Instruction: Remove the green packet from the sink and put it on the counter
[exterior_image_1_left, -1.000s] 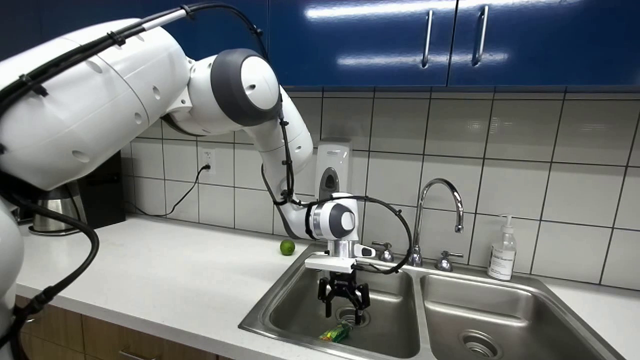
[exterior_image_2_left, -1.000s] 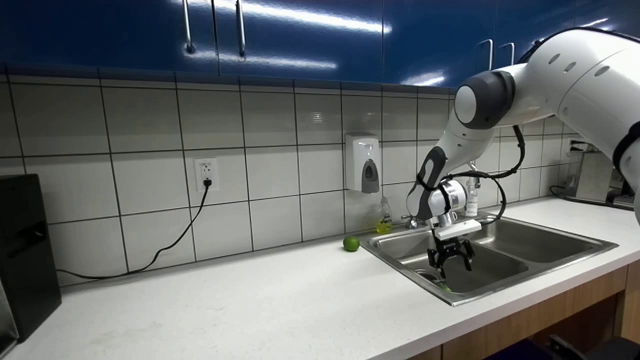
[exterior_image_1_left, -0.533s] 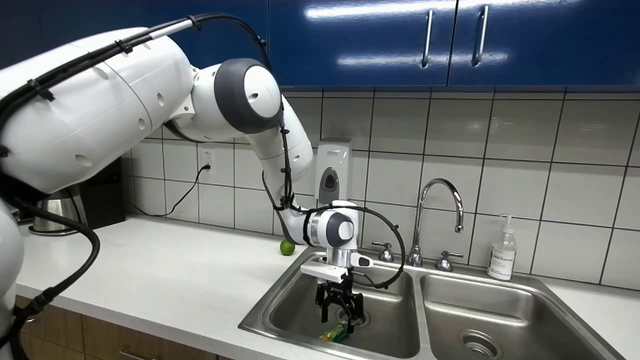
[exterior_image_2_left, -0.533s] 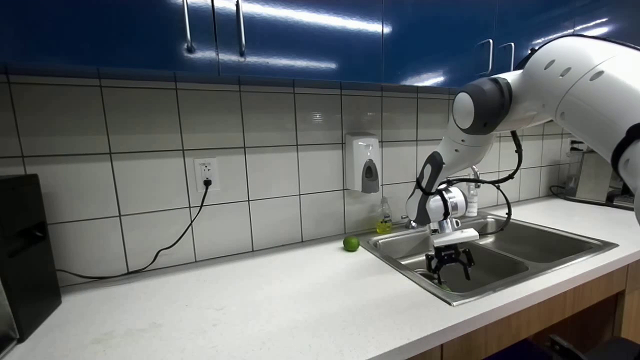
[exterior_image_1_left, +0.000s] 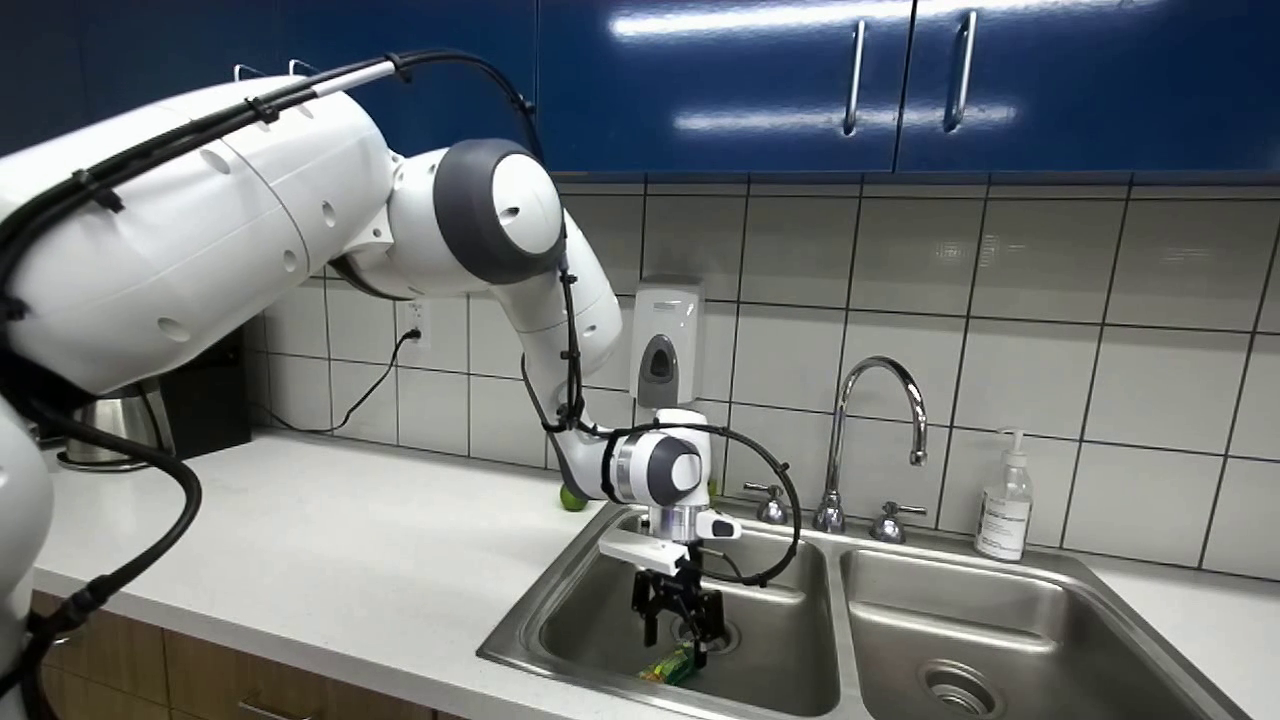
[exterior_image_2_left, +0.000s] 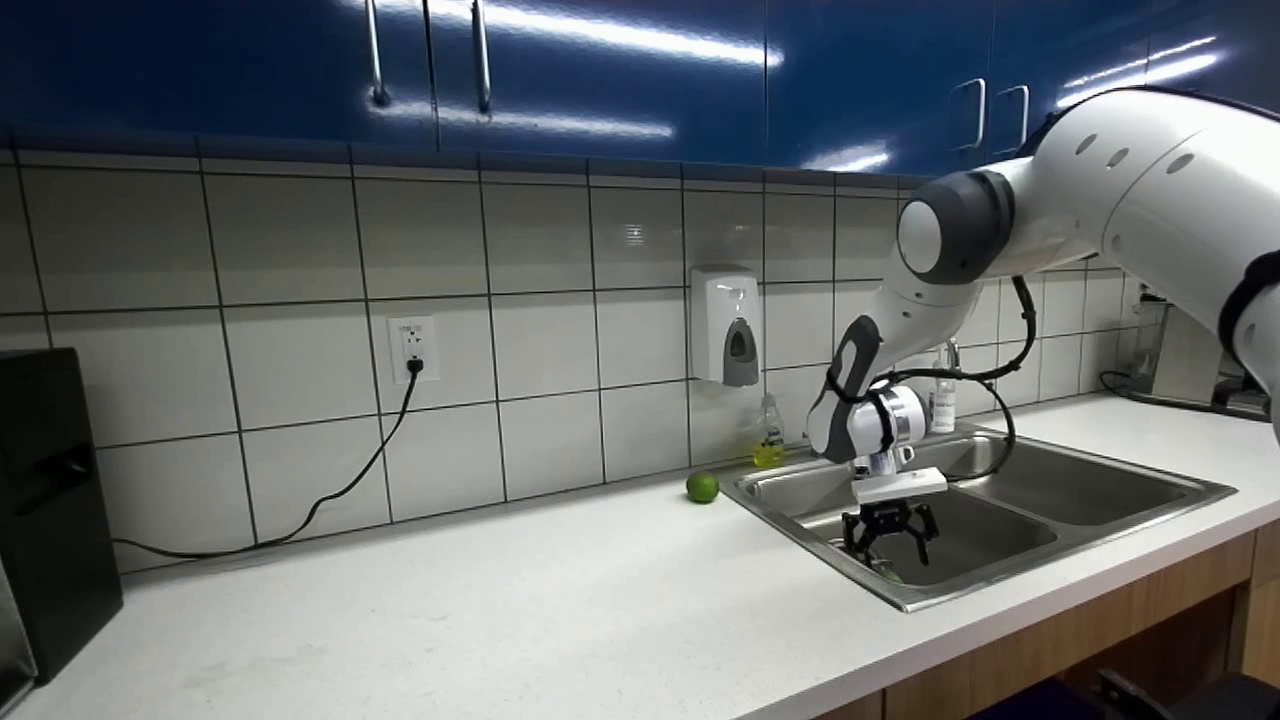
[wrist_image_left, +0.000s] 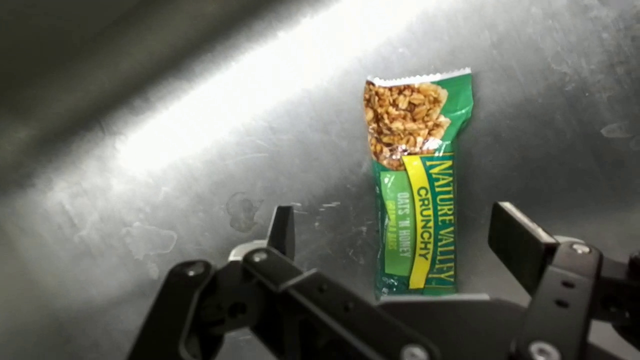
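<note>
Wrist view, left to right: we log one finger (wrist_image_left: 283, 230) of the pincer (wrist_image_left: 392, 220), the green packet (wrist_image_left: 419, 200), then the facing finger (wrist_image_left: 520, 245); the two stand apart, with bare metal on either side of the packet. Its long axis runs nearly straight up the frame, crosswise to the line joining the fingers, its white-edged end pointing away from the pincer. In both exterior views we find it lying in the left-hand basin of the sink (exterior_image_1_left: 843, 630), below the pincer; contact we cannot judge. An exterior view gives us the lime (exterior_image_2_left: 702, 487) whole on the desk (exterior_image_2_left: 500, 600), near a bottle of yellow liquid (exterior_image_2_left: 768, 447); an exterior view gives the full curve of the tap (exterior_image_1_left: 838, 440). Only the wrist view lets us read the packet, left to right: light-green panel "OATS 'N HONEY", yellow band "CRUNCHY", dark-green strip "NATURE VALLEY", granola pictured toward the white edge.
</note>
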